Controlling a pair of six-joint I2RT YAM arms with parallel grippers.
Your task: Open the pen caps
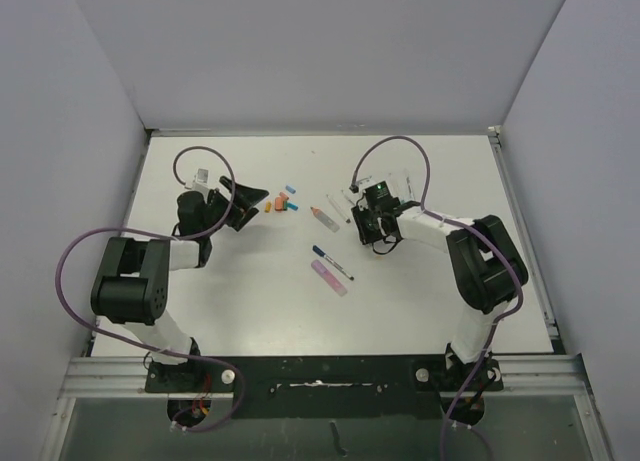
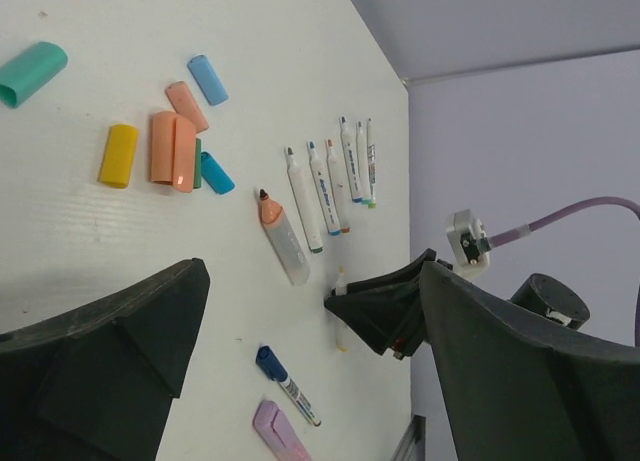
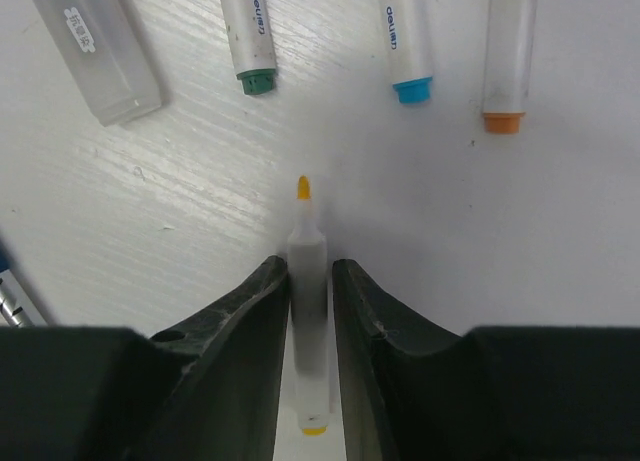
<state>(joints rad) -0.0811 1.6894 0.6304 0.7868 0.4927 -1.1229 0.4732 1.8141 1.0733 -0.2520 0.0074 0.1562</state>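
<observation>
Loose pen caps lie in a cluster on the white table: teal [image 2: 32, 73], blue [image 2: 208, 80], yellow [image 2: 119, 155], a wide orange one [image 2: 173, 151], salmon [image 2: 187, 106] and cyan [image 2: 216, 173]. From above, this cluster [image 1: 282, 203] lies just right of my left gripper [image 1: 256, 201]. That gripper [image 2: 310, 351] stands wide open and holds nothing. My right gripper [image 3: 310, 266] is closed narrowly around a thin pale pen with a yellow tip [image 3: 307, 301], low over the table. A thin pen [image 2: 285, 381] with its blue cap on lies near a purple highlighter [image 2: 280, 431].
Uncapped pens lie in a row ahead of the right gripper [image 1: 372, 233], with green [image 3: 248, 31], blue [image 3: 405, 41] and orange [image 3: 505, 51] tips. A clear highlighter body [image 3: 95, 51] lies to their left. Grey walls enclose the table on three sides.
</observation>
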